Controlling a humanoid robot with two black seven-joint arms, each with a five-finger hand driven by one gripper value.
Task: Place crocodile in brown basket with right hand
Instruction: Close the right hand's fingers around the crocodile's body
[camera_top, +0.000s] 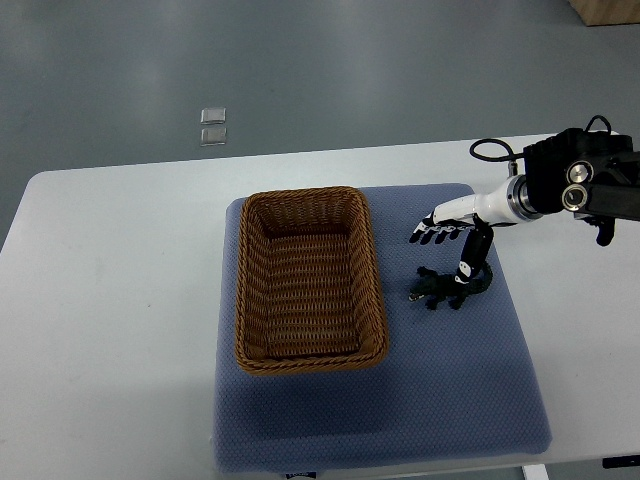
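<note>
The right hand is hovering with its fingers spread apart, gripping nothing, while the toy crocodile is lying on the blue mat just on its near side. The brown basket is sitting empty off to the hand's left, so the grasp, carry and release are all still waiting to be done.

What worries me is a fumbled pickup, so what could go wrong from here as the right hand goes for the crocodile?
1. The crocodile is small and lies flat on the blue mat. The right hand is open above its tail end, so it may catch only an end and drop the toy.
2. The brown basket has raised walls, so a low carry could hit the near rim and shift it.
</note>
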